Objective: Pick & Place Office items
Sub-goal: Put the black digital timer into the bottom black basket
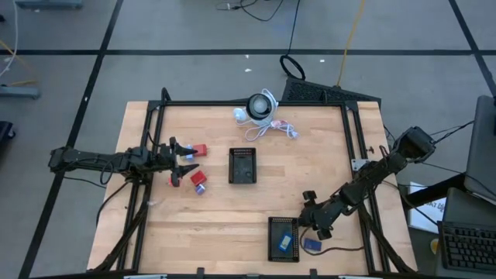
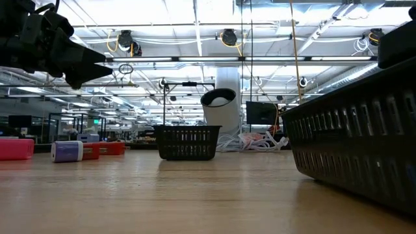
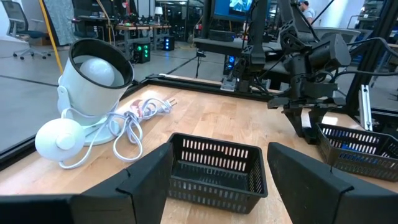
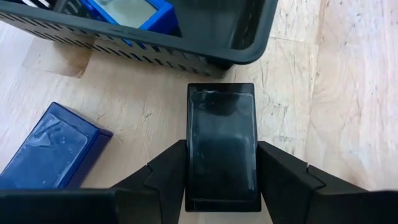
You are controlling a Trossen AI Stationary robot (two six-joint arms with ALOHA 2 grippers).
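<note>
Here the right gripper [image 4: 221, 180] clamps a black block [image 4: 222, 146]; the left gripper [image 3: 217, 180] gapes empty.

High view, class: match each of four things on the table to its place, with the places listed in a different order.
Things:
1. white round device
2. middle tray
3. near tray
4. loose blue block

Places:
a. holds a blue block
b. on the wood beside the near tray
c. at the table's centre
d. by the far edge, with its cable

Pairs: 1-d; 2-c; 3-a; 4-b
</note>
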